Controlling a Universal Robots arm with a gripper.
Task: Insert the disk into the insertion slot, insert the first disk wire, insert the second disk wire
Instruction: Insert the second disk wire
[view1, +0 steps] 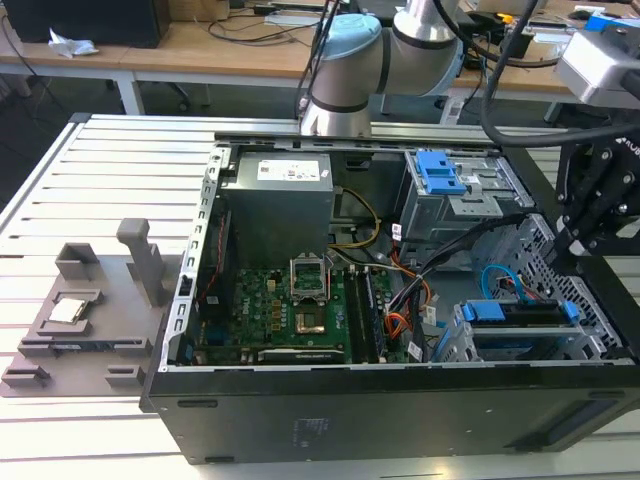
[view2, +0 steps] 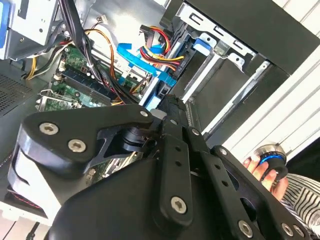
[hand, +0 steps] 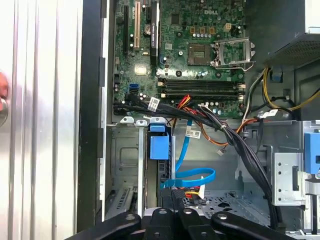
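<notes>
Because the fingers come together with no gap that I can see in the first wrist view, I judge them closed. They pinch no plug between them.

Just beyond the tips lie the flat blue wire, in a loop, and the red-and-yellow wire bundle, both near the end of the disk. The disk stands edge-on with its blue bracket inside the insertion slot, so I think the first step is done and the wire step is in hand.

From here a plug must meet its port squarely, with a short, gentle push and no pull on the other cables.

Farther away is the green motherboard, and the whole case rests on the slatted counter.
</notes>
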